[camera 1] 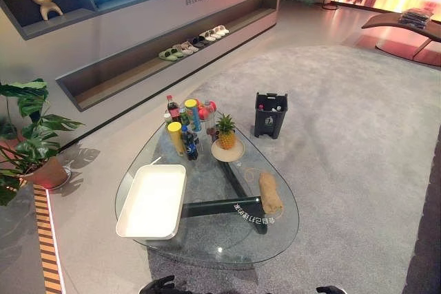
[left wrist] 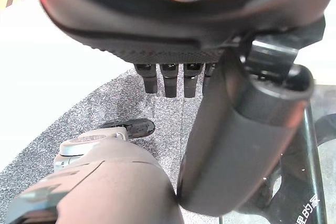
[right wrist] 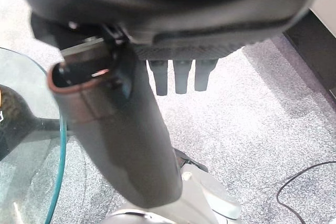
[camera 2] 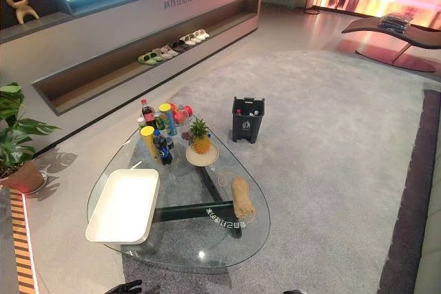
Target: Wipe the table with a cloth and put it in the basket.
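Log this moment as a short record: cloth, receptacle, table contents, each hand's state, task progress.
cloth: rolled tan cloth lying on the glass table, robot's right side, untouched
receptacle: white tray on the table's left part, nothing in it
other contents: bottles clustered at the far end; pineapple on a plate beside them
floor: dark bin beyond the table
left hand: open, holding nothing
right hand: open, holding nothing
progress: wiping not begun

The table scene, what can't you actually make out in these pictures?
- Basket: the white tray on the glass table may be it; its inside looks bare.
- Bottles: too small to count; they overlap one another.
- Black bin: contents too small to tell.
- Cloth: rolled, its inner folds hidden.
- Left hand and right hand: fingers straight; held away from the table, touching nothing.
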Controlling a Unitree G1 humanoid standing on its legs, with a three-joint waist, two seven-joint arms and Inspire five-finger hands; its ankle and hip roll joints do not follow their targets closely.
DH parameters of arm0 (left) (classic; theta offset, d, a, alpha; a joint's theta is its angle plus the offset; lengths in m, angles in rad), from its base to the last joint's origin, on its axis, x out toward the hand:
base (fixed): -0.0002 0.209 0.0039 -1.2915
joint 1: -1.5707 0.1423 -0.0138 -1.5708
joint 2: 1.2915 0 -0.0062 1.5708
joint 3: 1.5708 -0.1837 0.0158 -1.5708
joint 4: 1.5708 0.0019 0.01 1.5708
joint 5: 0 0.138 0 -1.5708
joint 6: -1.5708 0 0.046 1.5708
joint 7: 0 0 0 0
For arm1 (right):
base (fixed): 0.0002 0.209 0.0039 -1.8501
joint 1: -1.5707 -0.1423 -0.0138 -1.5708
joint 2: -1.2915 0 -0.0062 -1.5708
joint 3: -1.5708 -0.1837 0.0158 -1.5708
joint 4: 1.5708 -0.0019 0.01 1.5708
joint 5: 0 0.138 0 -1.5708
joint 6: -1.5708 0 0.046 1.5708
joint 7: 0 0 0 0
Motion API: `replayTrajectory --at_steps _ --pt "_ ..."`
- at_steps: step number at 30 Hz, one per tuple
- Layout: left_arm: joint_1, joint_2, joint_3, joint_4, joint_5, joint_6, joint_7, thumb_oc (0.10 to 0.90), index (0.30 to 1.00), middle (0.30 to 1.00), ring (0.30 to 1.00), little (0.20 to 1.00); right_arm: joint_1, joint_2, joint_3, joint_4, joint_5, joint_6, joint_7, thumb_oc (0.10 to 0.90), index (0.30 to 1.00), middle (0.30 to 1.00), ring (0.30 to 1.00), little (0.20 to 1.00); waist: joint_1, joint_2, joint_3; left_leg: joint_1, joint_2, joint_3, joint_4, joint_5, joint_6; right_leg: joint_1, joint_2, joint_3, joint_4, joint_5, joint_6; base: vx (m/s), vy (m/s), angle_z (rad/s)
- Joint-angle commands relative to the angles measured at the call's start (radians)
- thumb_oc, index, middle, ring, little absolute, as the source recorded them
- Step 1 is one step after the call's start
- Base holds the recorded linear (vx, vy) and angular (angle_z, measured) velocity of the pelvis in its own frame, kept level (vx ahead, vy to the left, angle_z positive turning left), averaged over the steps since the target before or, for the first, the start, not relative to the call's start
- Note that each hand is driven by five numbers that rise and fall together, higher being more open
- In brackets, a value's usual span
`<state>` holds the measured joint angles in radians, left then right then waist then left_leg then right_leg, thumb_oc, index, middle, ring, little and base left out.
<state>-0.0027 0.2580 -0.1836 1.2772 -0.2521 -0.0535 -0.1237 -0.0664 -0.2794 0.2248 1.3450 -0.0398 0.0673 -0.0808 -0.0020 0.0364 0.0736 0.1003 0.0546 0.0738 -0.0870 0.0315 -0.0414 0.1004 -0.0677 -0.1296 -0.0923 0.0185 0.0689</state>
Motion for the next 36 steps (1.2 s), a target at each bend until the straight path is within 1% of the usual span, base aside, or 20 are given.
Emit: replayTrajectory --at_steps 1,3,9,36 --pt "-0.095 0.013 -0.006 0.050 0.017 -0.021 0.005 0.800 0.900 0.900 0.900 0.900 -0.075 -0.027 0.032 0.034 -0.002 -0.001 -0.002 0.800 0.900 0.900 0.900 0.900 0.006 -0.026 0.013 -0.003 -0.022 0.003 0.000 -0.068 -0.015 0.006 -0.013 -0.038 0.018 -0.039 0.030 0.00 0.000 0.00" --pt "-0.096 0.012 -0.003 0.049 0.002 -0.034 -0.001 0.800 0.900 0.900 0.900 0.900 -0.075 -0.027 0.031 0.034 -0.002 -0.001 -0.001 0.800 0.900 0.900 0.900 0.900 0.006 -0.026 0.014 -0.003 -0.022 0.002 0.000 -0.069 -0.015 0.005 -0.012 -0.037 0.018 -0.039 0.030 0.00 0.000 0.00" --pt "-0.099 0.019 -0.006 0.039 -0.005 -0.023 -0.006 0.800 0.900 0.900 0.900 0.900 -0.079 -0.032 0.032 0.032 0.001 0.002 0.004 0.800 0.900 0.900 0.900 0.900 0.008 -0.026 0.015 -0.002 -0.021 0.002 0.000 -0.069 -0.015 0.007 -0.012 -0.038 0.018 -0.039 0.031 0.00 0.000 0.00" --pt "-0.100 0.017 -0.002 0.047 -0.005 -0.033 0.003 0.800 0.900 0.900 0.900 0.900 -0.078 -0.030 0.033 0.036 -0.007 -0.001 0.001 0.800 0.900 0.900 0.900 0.900 0.004 -0.024 0.008 0.008 -0.020 0.003 0.000 -0.071 -0.014 0.013 -0.011 -0.035 0.028 -0.051 0.027 0.00 0.000 0.00"
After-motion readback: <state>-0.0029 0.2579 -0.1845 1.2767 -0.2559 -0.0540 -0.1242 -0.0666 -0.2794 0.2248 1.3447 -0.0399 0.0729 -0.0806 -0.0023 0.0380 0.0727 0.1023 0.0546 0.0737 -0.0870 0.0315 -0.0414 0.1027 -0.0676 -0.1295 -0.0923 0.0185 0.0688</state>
